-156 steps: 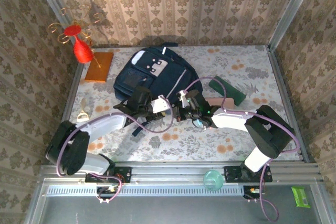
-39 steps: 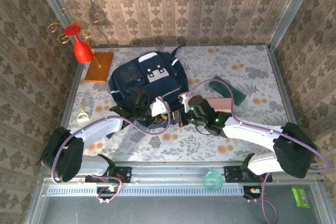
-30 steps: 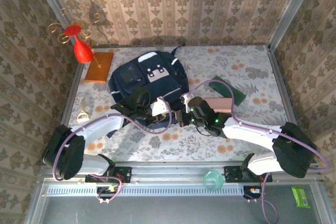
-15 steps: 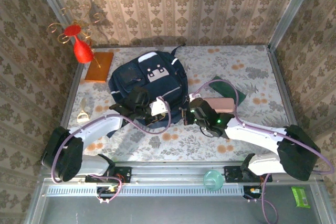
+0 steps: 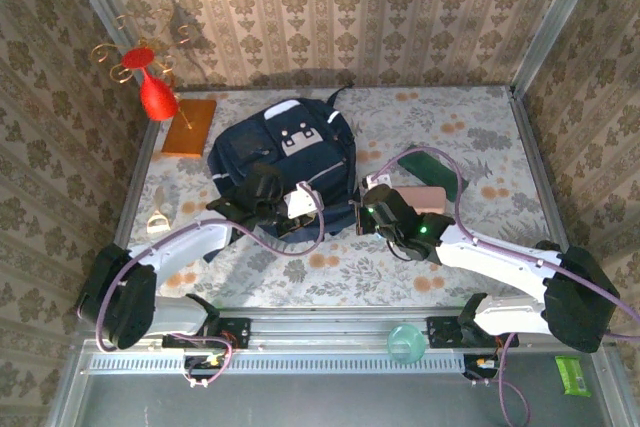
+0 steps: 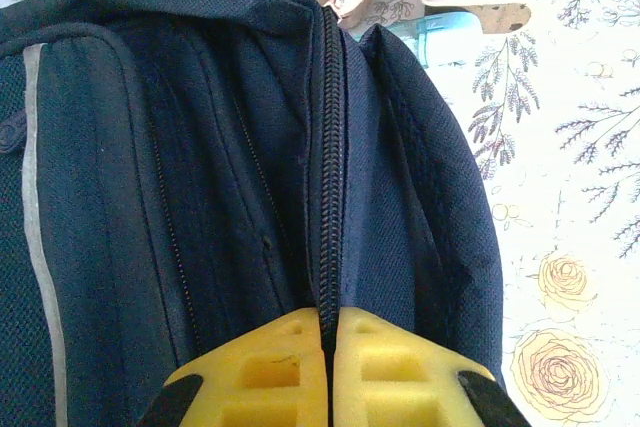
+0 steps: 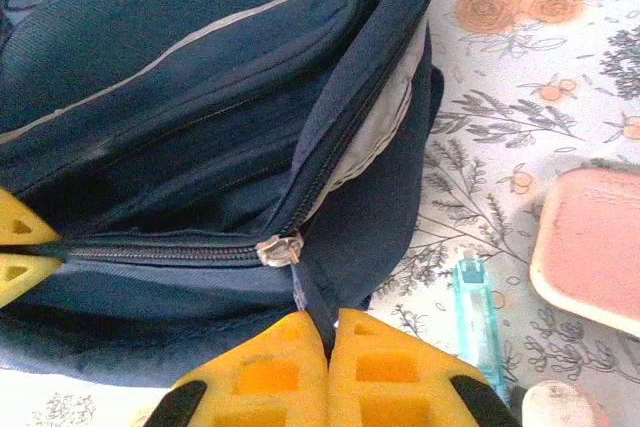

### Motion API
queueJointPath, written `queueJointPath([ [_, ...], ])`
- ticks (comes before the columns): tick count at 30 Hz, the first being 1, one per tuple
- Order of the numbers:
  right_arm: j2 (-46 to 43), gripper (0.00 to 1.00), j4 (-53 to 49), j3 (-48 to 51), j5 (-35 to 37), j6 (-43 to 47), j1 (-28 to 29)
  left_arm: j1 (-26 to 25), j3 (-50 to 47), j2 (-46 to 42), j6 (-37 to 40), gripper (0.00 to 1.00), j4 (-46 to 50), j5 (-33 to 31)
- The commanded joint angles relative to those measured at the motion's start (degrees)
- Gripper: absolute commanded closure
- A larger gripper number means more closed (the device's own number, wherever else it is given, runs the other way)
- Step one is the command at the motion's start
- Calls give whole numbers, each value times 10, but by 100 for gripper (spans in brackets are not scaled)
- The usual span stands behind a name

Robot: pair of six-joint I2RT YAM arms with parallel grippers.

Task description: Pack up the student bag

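Note:
The student bag (image 5: 285,147), dark navy with a grey-white front patch, lies in the middle of the table. My left gripper (image 5: 305,217) is at its near edge, yellow fingers (image 6: 270,367) shut on the closed zipper seam (image 6: 330,147). My right gripper (image 5: 358,212) is just to the right, shut on the dark pull strap (image 7: 312,302) below the silver slider (image 7: 278,249). Left of the slider the zipper is closed. Up and to the right of it the zipper gapes, showing pale grey lining (image 7: 380,132).
A pink case (image 5: 420,197), a dark green case (image 5: 432,172) and a clear teal pen (image 7: 475,302) lie right of the bag. A red vase (image 5: 155,92) and an orange board (image 5: 188,127) stand at the back left. Wallpapered walls enclose the table.
My right gripper has shifted a little to the right along the bag's near edge, still holding the pull strap. The left gripper keeps its grip in place.

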State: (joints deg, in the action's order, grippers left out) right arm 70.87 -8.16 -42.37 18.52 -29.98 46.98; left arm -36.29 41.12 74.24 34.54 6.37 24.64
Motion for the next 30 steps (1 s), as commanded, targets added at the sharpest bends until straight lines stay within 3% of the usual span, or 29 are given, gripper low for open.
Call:
queueJointPath([
  [1, -5, 100, -70, -11, 131, 12, -17, 20, -14, -26, 5, 100, 18, -10],
  [10, 14, 100, 21, 6, 68, 42, -52, 23, -29, -41, 1, 100, 1, -2],
  [20, 69, 100, 7, -13, 82, 50, -114, 29, -36, -53, -1, 100, -7, -14],
  [30, 115, 100, 34, -31, 70, 59, -141, 48, -60, -81, -29, 100, -59, -61],
])
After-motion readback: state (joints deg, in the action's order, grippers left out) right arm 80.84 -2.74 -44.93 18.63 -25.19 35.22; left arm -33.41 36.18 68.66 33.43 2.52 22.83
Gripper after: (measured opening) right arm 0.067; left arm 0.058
